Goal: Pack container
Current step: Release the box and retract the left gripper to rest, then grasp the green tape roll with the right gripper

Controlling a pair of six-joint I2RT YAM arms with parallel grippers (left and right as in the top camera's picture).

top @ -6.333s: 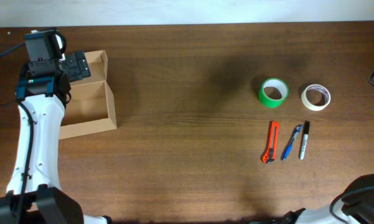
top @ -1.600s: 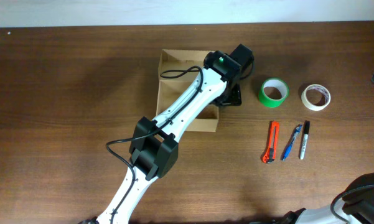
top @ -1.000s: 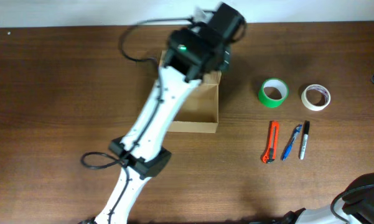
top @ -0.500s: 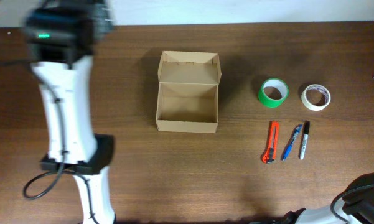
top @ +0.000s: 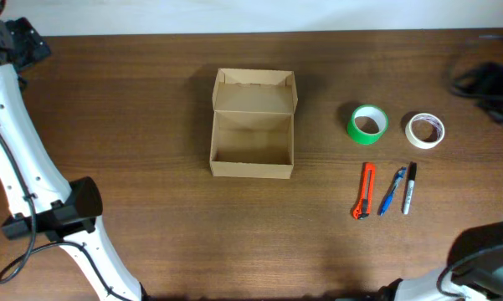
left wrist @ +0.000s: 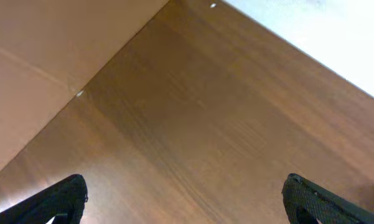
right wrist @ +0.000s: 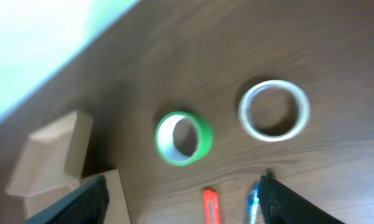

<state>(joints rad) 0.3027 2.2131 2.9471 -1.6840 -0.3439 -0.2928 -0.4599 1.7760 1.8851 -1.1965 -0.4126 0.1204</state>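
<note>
Cardboard box [top: 251, 170] is lying flap-open for packing; released right jaws are facing green tape roll [right wrist: 203, 140]; left jaws likewise released.

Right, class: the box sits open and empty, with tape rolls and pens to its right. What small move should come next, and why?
Probably lower the right gripper onto the green tape roll. Its jaws are open, its camera looks straight at that roll, and the roll is the item nearest the empty container.
</note>
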